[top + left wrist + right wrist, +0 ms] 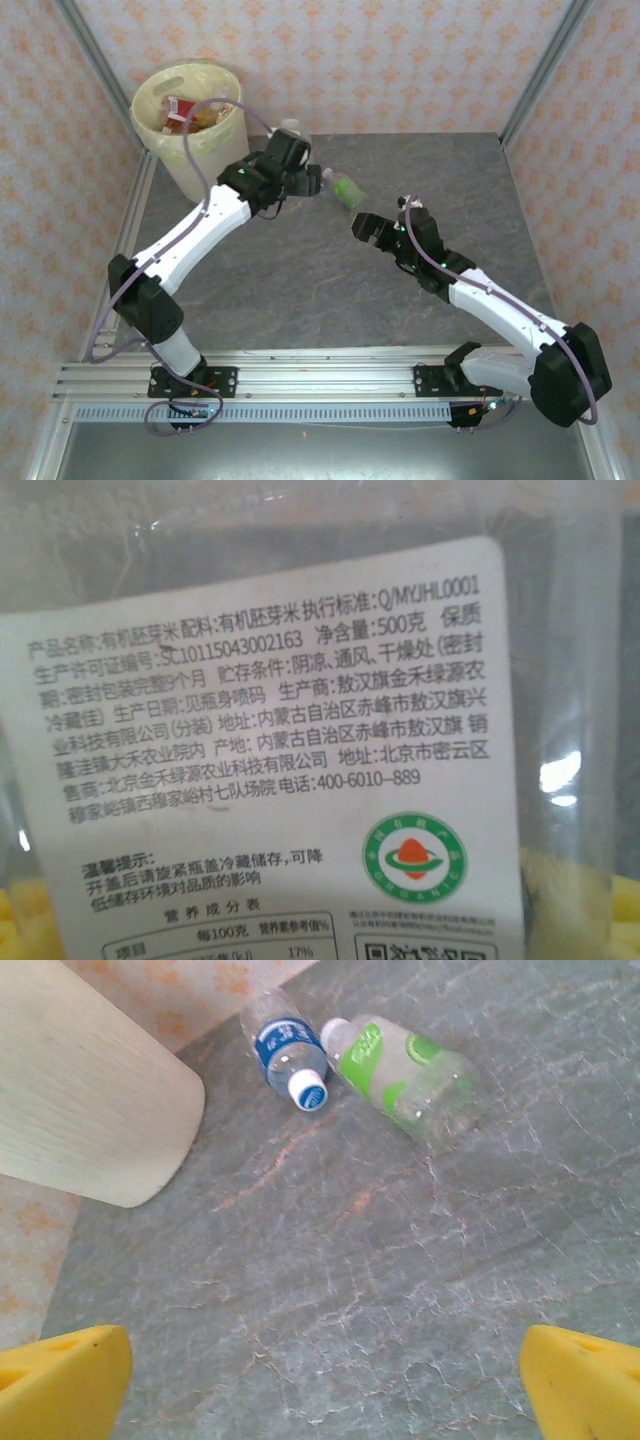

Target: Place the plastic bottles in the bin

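As green bottle (405, 1070) lies by blue bottle (285, 1045), bin (90, 1090) edge near, open table (350, 1280)

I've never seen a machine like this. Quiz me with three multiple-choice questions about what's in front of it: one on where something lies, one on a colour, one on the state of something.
1. Where are the green bottle and the blue bottle?
A. On the floor
B. Lying side by side on the table
C. On a shelf

2. What colour is the blue bottle's cap?
A. Red
B. White
C. Black

3. How is the right end effector?
A. Open and empty
B. Shut on a bottle
C. Shut on a cloth

Answers:
1. B, since the right wrist view shows both on their sides on the grey tabletop.
2. B, since the cap beside the blue label is white.
3. A, since its yellow fingers stand far apart with only bare table between them.
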